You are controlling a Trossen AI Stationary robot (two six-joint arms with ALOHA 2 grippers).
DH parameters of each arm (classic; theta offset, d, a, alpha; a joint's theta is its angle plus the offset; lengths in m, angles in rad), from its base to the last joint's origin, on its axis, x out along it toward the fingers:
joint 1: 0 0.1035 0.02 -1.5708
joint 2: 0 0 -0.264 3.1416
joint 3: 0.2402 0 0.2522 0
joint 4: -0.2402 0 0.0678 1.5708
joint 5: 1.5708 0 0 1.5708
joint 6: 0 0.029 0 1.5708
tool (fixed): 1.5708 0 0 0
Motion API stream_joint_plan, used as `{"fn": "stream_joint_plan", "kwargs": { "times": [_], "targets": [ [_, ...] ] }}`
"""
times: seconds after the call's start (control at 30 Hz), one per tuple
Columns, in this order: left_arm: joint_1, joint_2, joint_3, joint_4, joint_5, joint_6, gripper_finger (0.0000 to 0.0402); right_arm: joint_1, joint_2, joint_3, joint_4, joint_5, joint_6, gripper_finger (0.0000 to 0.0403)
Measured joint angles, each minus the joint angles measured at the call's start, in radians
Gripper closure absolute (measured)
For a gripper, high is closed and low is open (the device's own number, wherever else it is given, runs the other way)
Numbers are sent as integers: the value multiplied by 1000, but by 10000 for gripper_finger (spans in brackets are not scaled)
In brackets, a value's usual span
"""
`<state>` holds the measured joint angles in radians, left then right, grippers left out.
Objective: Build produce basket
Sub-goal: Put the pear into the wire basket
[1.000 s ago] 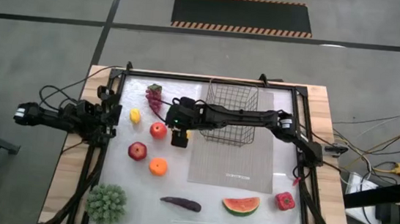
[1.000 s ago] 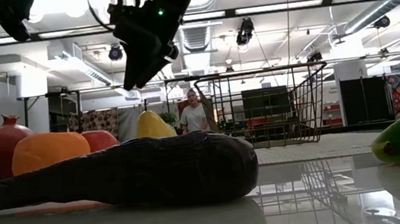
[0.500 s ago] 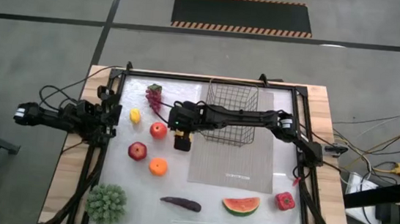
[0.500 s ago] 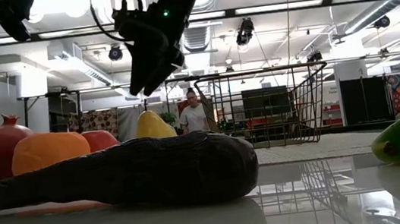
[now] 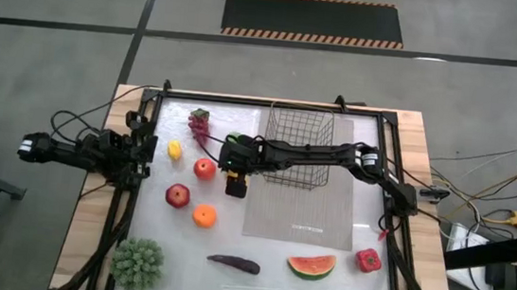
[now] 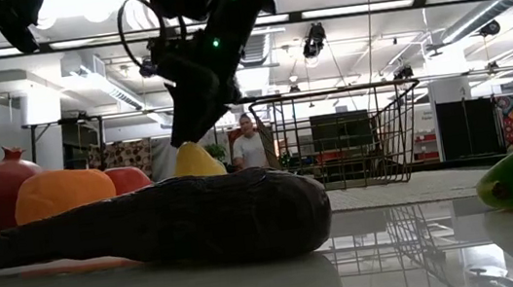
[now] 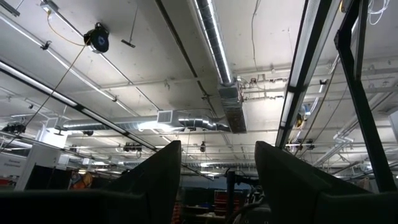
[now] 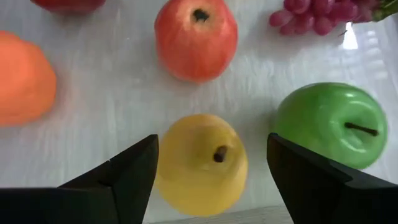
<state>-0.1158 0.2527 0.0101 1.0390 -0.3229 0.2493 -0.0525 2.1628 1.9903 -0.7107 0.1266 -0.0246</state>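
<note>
Progress is nil: we see the basket (image 5: 298,147) near the table's far edge holding nothing, produce scattered left and front. Right gripper (image 8: 211,171) hangs wide over the pear (image 8: 200,162).

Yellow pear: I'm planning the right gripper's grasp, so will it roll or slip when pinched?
The yellow pear looks rounded all over, so a nudge would probably roll it. Its smooth skin may slip from the open right gripper if pinched off-centre. It is probably a light, stiff toy.
</note>
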Motion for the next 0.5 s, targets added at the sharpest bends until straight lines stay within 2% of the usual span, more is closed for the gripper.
{"fn": "stream_joint_plan", "kwargs": {
  "times": [0.23, 0.5],
  "targets": [
    [0, 0, 0, 0, 0, 0, 213, 0, 0, -37, 44, 0, -2, 160],
    [0, 0, 0, 0, 0, 2, 213, 0, 0, -44, 47, -1, 6, 260]
  ]
}}
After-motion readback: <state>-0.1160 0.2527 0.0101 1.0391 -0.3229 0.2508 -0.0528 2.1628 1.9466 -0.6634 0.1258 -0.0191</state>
